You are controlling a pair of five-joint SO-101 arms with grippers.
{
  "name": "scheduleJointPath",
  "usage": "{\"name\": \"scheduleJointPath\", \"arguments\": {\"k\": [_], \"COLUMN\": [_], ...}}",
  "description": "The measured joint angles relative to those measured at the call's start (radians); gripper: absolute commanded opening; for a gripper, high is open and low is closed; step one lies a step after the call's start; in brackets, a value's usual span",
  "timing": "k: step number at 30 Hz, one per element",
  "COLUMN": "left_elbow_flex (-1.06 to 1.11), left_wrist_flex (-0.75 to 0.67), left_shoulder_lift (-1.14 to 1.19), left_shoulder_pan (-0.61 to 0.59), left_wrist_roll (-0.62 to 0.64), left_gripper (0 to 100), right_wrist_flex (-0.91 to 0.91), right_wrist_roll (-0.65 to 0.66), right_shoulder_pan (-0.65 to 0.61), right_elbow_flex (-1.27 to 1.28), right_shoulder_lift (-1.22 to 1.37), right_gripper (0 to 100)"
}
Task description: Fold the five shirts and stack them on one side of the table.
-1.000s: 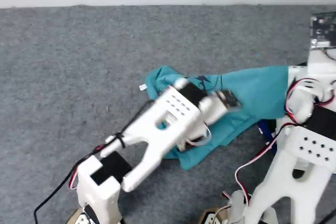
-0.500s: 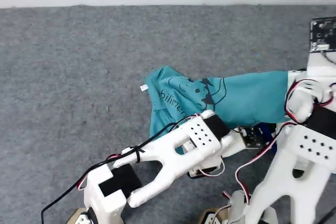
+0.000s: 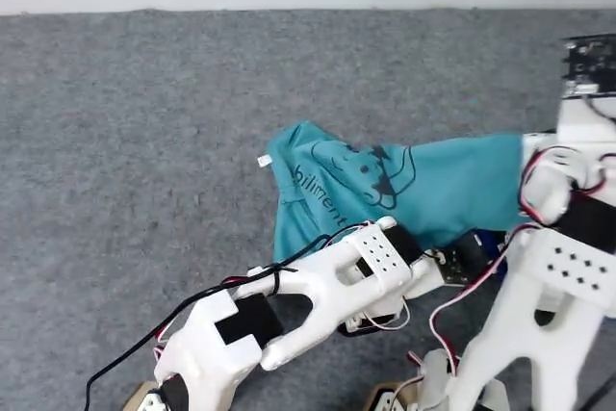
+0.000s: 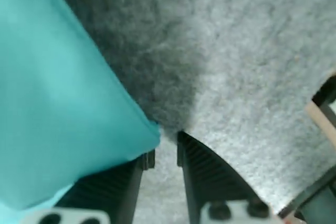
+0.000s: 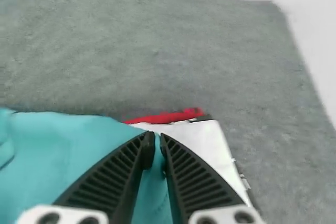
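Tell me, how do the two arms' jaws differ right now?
The right jaws are pinched shut; the left jaws stand slightly apart, grey carpet showing between. The right jaws grip the teal shirt; on the left jaws its edge merely lies over one. Both are black and ribbed.

Dark lettering (image 3: 320,197) curves across the teal shirt (image 3: 462,190) — creased, not legible in full.

Right gripper (image 5: 156,143) seemingly pinches teal shirt (image 5: 63,142)
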Motion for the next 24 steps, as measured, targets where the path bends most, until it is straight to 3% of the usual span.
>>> {"name": "scheduleJointPath", "arguments": {"k": [9, 14, 18, 24], "left_elbow_flex": [-0.069, -0.135, -0.201, -0.203], "left_wrist_flex": [-0.002, 0.163, 0.210, 0.216], "left_shoulder_lift": [0.006, 0.008, 0.008, 0.012], "left_shoulder_pan": [0.003, 0.031, 0.035, 0.046], "left_wrist_roll": [0.002, 0.002, 0.002, -0.011], "left_gripper": [2, 2, 2, 2], "right_wrist_flex": [0.000, 0.000, -0.012, -0.031], "right_wrist_roll": [0.000, 0.000, 0.026, 0.094], "right_shoulder_pan": [-0.058, -0.061, -0.061, 0.021], "right_elbow_flex": [0.041, 0.041, 0.041, 0.041], "right_shoulder_lift": [0.000, 0.000, 0.000, 0.000], "right_gripper": [1.0, 1.0, 1.0, 1.0]}}
